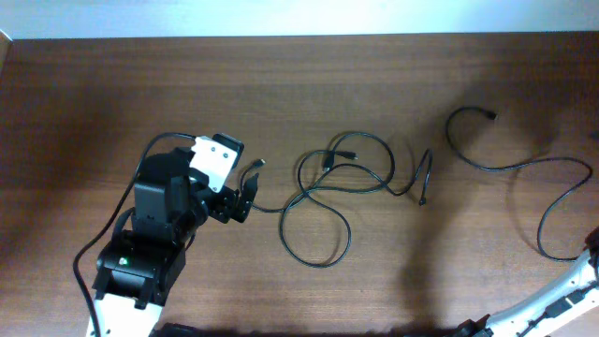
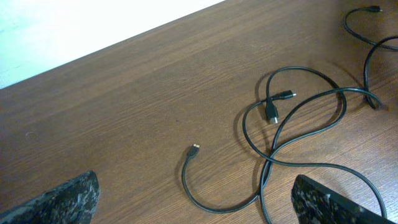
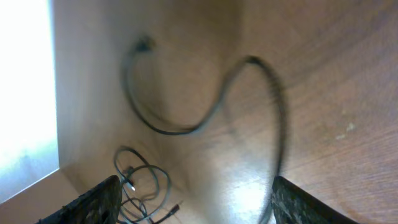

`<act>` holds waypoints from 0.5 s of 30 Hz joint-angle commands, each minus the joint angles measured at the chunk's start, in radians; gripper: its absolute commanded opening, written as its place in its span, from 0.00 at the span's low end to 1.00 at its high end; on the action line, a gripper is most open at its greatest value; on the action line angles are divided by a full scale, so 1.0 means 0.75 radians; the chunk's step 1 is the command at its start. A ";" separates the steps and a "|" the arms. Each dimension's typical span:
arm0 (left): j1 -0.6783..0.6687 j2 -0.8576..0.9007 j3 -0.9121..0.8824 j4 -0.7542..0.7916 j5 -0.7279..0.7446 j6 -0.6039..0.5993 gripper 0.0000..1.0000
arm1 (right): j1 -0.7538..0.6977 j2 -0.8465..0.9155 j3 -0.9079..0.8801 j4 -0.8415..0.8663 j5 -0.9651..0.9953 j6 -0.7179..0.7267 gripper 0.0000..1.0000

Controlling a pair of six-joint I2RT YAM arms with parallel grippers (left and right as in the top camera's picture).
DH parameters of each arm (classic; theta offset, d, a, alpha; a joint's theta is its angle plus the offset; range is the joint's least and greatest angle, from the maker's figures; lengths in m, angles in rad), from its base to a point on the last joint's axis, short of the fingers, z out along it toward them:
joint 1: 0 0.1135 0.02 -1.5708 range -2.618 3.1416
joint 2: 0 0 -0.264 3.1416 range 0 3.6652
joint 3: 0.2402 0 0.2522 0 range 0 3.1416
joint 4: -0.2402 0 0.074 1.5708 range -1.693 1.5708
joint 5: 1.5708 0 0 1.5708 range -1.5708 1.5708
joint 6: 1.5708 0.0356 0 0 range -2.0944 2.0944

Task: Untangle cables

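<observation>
A tangle of thin black cables (image 1: 337,173) lies looped together at the table's middle; one end with a small plug (image 1: 257,165) reaches left. A separate black cable (image 1: 524,167) curves alone at the right. My left gripper (image 1: 241,198) is open just left of the tangle. In the left wrist view, its fingers (image 2: 196,202) straddle a cable loop (image 2: 217,208) without touching it; the tangle (image 2: 298,106) lies beyond. My right gripper (image 3: 193,202) is open and empty above the blurred separate cable (image 3: 186,127); the tangle (image 3: 140,186) shows far off.
The wooden table (image 1: 112,94) ends at a white edge along the back (image 1: 281,23). The right arm (image 1: 571,290) enters at the bottom right corner. The left arm's base (image 1: 140,271) stands at the front left.
</observation>
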 commanded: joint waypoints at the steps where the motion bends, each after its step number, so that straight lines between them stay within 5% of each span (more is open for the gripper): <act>1: 0.004 -0.003 0.006 -0.003 0.015 0.022 0.99 | -0.003 -0.192 0.154 -0.006 0.153 0.129 0.76; 4: 0.004 -0.003 0.006 -0.003 0.014 0.022 0.99 | 0.007 -0.313 0.186 -0.006 0.248 0.242 0.76; 8: 0.004 -0.003 0.006 -0.003 0.014 0.022 0.99 | 0.289 -0.359 0.124 -0.006 0.103 -0.158 0.66; 11: 0.004 -0.003 0.006 -0.003 0.014 0.022 0.99 | 0.592 -0.346 -0.180 0.061 0.162 -0.510 0.60; 15: 0.004 -0.003 0.006 -0.008 0.015 0.022 0.99 | 0.686 -0.346 -0.669 0.267 0.148 -0.737 0.56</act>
